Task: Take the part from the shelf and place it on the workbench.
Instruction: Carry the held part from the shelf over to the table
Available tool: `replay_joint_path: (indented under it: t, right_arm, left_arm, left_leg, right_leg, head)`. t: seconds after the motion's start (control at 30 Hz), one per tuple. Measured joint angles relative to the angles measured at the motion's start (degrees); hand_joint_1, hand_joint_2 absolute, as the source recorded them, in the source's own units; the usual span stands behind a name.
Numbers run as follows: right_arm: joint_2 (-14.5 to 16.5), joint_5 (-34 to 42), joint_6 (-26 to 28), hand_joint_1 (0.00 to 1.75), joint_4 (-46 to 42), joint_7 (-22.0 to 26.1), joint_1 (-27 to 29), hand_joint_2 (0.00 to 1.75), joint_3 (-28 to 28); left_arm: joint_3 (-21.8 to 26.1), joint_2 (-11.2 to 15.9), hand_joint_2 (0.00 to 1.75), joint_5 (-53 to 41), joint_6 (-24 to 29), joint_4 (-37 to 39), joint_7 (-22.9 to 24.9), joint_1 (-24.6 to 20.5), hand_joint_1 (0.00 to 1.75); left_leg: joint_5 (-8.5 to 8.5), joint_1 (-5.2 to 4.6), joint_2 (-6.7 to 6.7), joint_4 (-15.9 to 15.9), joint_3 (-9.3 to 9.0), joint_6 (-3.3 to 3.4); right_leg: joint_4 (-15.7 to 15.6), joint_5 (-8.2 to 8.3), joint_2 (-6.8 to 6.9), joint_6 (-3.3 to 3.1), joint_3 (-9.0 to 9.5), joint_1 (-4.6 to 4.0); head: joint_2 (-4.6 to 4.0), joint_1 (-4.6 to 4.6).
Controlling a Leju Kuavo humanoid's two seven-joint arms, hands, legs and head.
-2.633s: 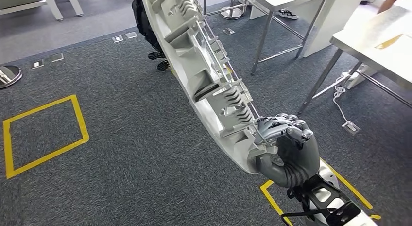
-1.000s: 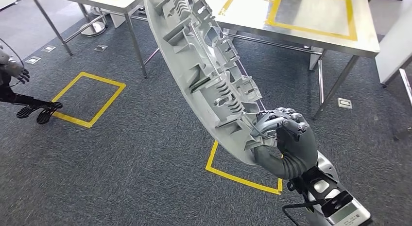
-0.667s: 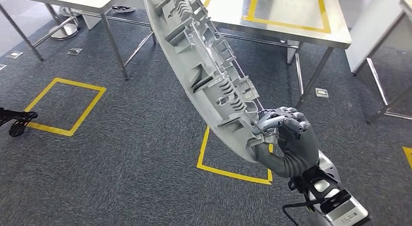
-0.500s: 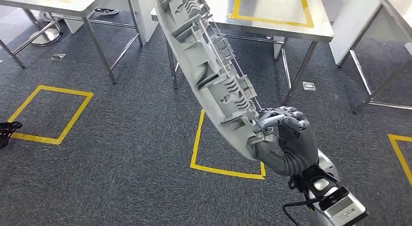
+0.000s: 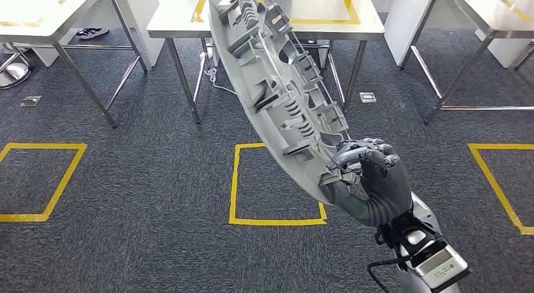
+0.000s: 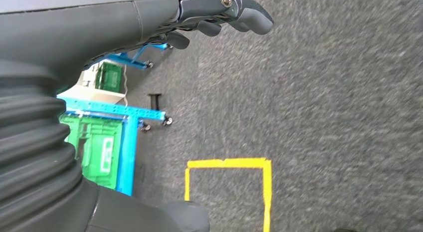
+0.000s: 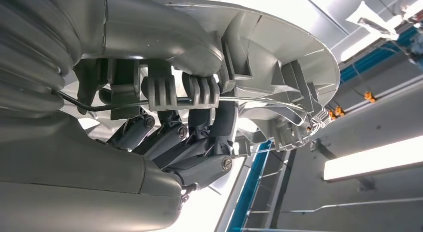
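The part [image 5: 277, 85] is a long curved grey plastic panel with ribs and clips on its inner face. My right hand [image 5: 371, 179] grips its lower end and holds it tilted up and away over the carpet. Its upper end rises in front of the steel workbench [image 5: 364, 27], which has yellow tape on its top. In the right wrist view the fingers [image 7: 189, 137] wrap a rib of the part [image 7: 279, 47]. In its wrist view my left hand [image 6: 149, 22] hangs over the carpet with fingers stretched out, holding nothing.
Steel tables stand to the left [image 5: 38, 22] and right [image 5: 491, 9] of the workbench. Yellow tape squares [image 5: 277, 183] mark the carpet in front of them. A cable [image 5: 214, 72] lies under the workbench. The left wrist view has a blue rack with green crates [image 6: 107, 137].
The whole picture has shifted as the camera turned: the taped workbench and the floor square now lie straight ahead. The part stays in my right hand at the same tilt.
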State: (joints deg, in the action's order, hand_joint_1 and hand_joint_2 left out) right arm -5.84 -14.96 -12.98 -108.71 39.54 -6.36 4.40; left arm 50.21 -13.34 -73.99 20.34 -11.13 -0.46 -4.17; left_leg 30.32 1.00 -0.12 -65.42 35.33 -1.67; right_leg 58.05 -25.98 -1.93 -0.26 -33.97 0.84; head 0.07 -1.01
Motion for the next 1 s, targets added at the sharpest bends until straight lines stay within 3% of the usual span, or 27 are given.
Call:
replay_joint_path:
  t: [0.07,0.2,0.3,0.37,0.5,0.67,0.73,0.83,0.87,0.9,1.0]
  right_arm:
    - [0.1,-0.3,-0.5,1.75,-0.2,0.0,0.3,1.75,-0.3]
    - [0.3,-0.6,-1.1,1.75,-0.7,0.0,0.5,1.75,-0.9]
    - [0.4,-0.7,-1.5,1.75,-1.0,0.0,0.5,1.75,-1.1]
    - [0.6,-0.7,-1.8,1.75,-1.2,0.0,0.5,1.75,-1.3]
    - [1.1,-0.8,-2.0,1.75,-1.6,0.0,0.7,1.75,-1.8]
    - [1.4,-1.0,-2.0,1.75,-2.4,0.0,1.3,1.75,-2.2]
    - [1.4,-0.9,-2.3,1.75,-2.9,0.0,1.5,1.75,-2.6]
    - [1.5,-0.7,-2.8,1.75,-3.3,0.0,2.0,1.75,-3.2]
    - [1.5,-0.6,-2.9,1.75,-3.3,0.0,2.2,1.75,-3.3]
    - [1.5,-0.5,-3.0,1.75,-3.3,0.0,2.3,1.75,-3.4]
    - [1.5,-0.5,-3.1,1.75,-3.3,0.0,2.3,1.75,-3.4]
  left_arm:
    - [0.0,-0.1,1.75,0.0,0.4,0.0,-0.2,-0.1,0.0]
    - [0.0,-0.3,1.75,0.2,0.8,0.0,-0.5,-0.1,0.0]
    - [0.0,-0.3,1.75,0.3,1.0,0.0,-0.3,-0.1,0.0]
    - [0.0,-0.4,1.75,0.3,1.3,0.0,-0.3,-0.1,0.0]
    - [0.0,-0.3,1.75,0.3,1.6,0.0,-0.3,-0.1,0.0]
    - [0.0,-0.3,1.75,0.3,1.7,0.0,-0.3,-0.2,0.0]
    - [0.0,-0.3,1.75,0.3,1.7,0.0,-0.3,-0.2,0.0]
    - [0.0,-0.3,1.75,0.3,1.7,0.0,-0.3,-0.1,0.0]
    - [0.0,-0.3,1.75,0.3,1.7,0.0,-0.3,-0.1,0.0]
    - [0.0,-0.3,1.75,0.3,1.7,0.0,-0.3,-0.1,0.0]
    - [0.0,-0.3,1.75,0.3,1.7,0.0,-0.3,-0.1,0.0]
  left_leg:
    - [-1.92,0.18,-0.45,5.2,-2.17,0.29]
    - [-2.18,0.1,-0.67,5.9,-2.28,1.01]
    - [-2.17,0.0,-0.74,5.9,-2.27,1.45]
    - [-2.12,-0.14,-0.73,5.8,-2.25,1.7]
    - [-1.98,-0.63,-0.73,5.5,-2.13,2.3]
    - [-2.21,-0.67,-0.52,6.0,-2.36,3.09]
    - [-2.47,-0.32,-0.18,6.5,-2.66,3.51]
    - [-2.41,-0.29,0.33,6.6,-2.7,3.59]
    - [-2.32,-0.29,0.44,6.6,-2.74,3.5]
    - [-2.22,-0.26,0.52,6.6,-2.82,3.36]
    - [-1.69,-0.2,0.6,6.3,-3.21,2.47]
  right_leg:
    - [0.6,-0.35,-0.36,0.48,-0.22,-0.17]
    - [0.6,-0.12,-0.47,-0.68,-0.38,-0.43]
    - [0.1,0.07,-0.39,-0.55,-0.09,-0.42]
    - [-0.2,0.22,-0.35,-0.02,0.02,-0.34]
    - [-0.6,0.33,-0.35,2.17,0.12,0.16]
    - [-0.4,0.06,-0.21,3.21,0.06,0.43]
    - [3.2,-2.08,0.56,3.38,-1.55,0.4]
    - [14.0,-6.87,1.23,3.46,-6.97,0.41]
    - [15.6,-7.0,1.3,3.47,-7.83,0.46]
    - [15.0,-6.07,1.42,3.43,-7.57,0.53]
    - [4.3,-1.16,2.09,3.0,-2.12,0.54]
  head:
    - [0.0,0.05]
    - [0.0,0.08]
    - [0.0,0.08]
    - [0.0,0.09]
    - [0.0,0.12]
    - [0.0,0.11]
    - [0.0,-0.03]
    - [0.0,-0.14]
    - [0.0,-0.14]
    - [0.0,-0.14]
    - [0.0,-0.15]
